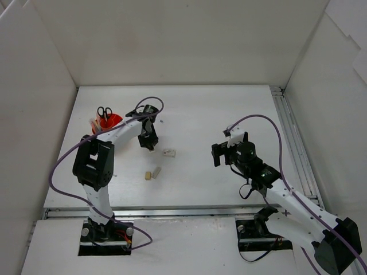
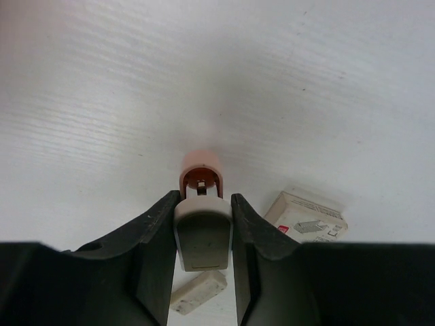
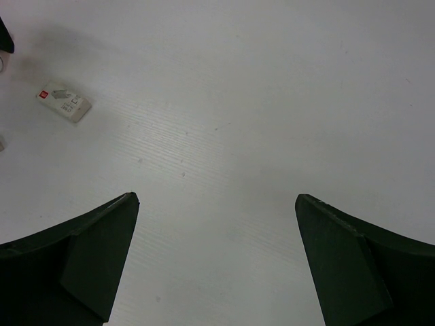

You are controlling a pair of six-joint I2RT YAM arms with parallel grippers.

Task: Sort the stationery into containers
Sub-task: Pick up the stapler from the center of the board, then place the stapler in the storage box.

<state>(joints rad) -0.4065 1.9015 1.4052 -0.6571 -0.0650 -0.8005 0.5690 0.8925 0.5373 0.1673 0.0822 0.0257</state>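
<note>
While my left gripper (image 2: 204,200) clamps the small grey-white plastic piece (image 2: 204,234), lower centre, it seems light, stiff, slippery; its flat sides hold best.

I saw the round orange-red holder (image 1: 114,120) standing at the far left of the table, with black-handled scissors (image 1: 103,111) upright in it, loops up. A grey-white piece (image 2: 202,231) with a salmon-pink end sat between the fingers of the left gripper (image 2: 204,197), which pressed both its sides, pink end pointing down at the table. Just beside it a white labelled eraser (image 2: 306,219) lay flat. Nearer me lay a beige eraser (image 1: 155,171) and a pale grey-white one (image 1: 148,176), close together.
</note>
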